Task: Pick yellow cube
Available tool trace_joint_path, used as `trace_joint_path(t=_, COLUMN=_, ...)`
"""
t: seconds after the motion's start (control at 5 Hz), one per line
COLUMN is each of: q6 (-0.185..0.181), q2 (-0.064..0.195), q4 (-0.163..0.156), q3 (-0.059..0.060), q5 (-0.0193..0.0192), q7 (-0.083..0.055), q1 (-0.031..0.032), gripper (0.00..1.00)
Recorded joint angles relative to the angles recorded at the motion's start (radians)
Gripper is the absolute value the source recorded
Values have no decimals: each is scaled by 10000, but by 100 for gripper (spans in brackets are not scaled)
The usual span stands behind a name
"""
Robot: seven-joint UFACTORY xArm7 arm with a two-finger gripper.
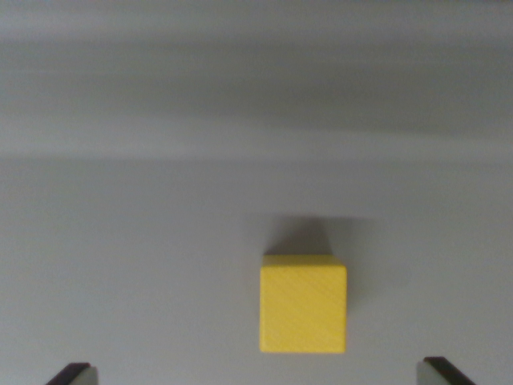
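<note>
A yellow cube (pixel 303 306) rests on a plain grey surface in the lower middle of the wrist view, a soft shadow just beyond it. My gripper (pixel 255 374) is open: only the two dark fingertips (pixel 74 374) show at the bottom corners, far apart. The cube lies between their lines, a little toward the wrist view's right, and just ahead of the tips. Neither finger touches it.
The grey surface (pixel 160 241) fills the view around the cube. Blurred lighter and darker bands (pixel 256 120) run across the upper part, their nature unclear.
</note>
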Motion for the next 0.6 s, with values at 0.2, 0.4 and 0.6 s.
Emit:
trace_joint_path(t=0.2, q6=0, q2=0, q4=0, q3=0, q5=0, q7=0, q1=0, gripper=0)
trace_joint_path(t=0.4, q6=-442, q2=345, q4=-177, q3=-36, q5=27, q7=-70, q1=-33, gripper=0)
trace_joint_path(t=0.6, q6=-442, q2=345, q4=-177, q3=-36, q5=27, q7=-70, q1=-33, gripper=0)
